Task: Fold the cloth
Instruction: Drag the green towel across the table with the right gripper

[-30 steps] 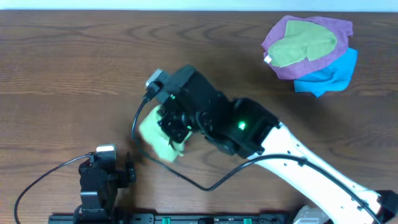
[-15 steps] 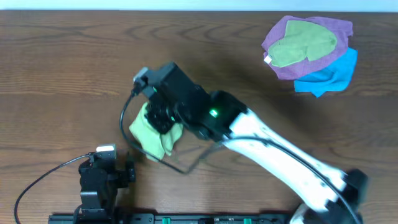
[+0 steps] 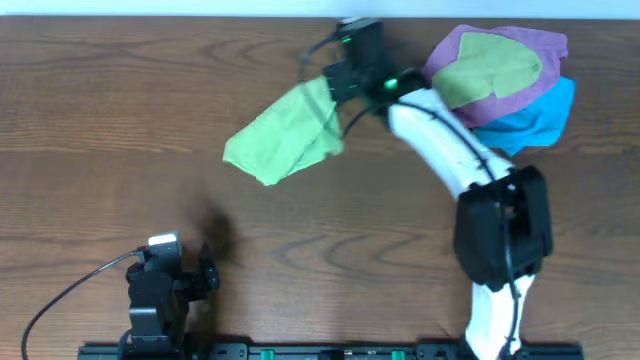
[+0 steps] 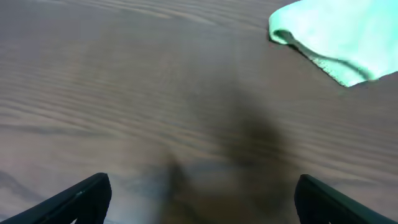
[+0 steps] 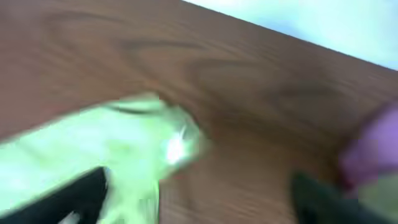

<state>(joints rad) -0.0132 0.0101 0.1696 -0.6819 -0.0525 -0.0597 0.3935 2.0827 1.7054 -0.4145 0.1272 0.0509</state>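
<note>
The lime-green cloth (image 3: 283, 137) lies loosely doubled on the wooden table, running from the middle toward the back. Its white tag (image 5: 175, 147) shows at one edge in the blurred right wrist view. My right gripper (image 3: 332, 84) hovers over the cloth's far end, jaws wide apart, holding nothing; one dark finger (image 5: 74, 200) sits over the cloth (image 5: 93, 152). At the front left my left gripper (image 3: 165, 248) stays open over bare wood (image 4: 202, 200), and the cloth (image 4: 339, 37) appears far off at the top right of its view.
A pile of cloths sits at the back right: a purple cloth (image 3: 520, 85) with an olive-green one (image 3: 490, 68) on top and a blue one (image 3: 540, 118) beneath. The right arm (image 3: 500, 225) arches across the right half of the table.
The right gripper carried the cloth from the front middle toward the back, then opened and let it go. The cloth now lies stretched out further back. The left arm stayed still.
</note>
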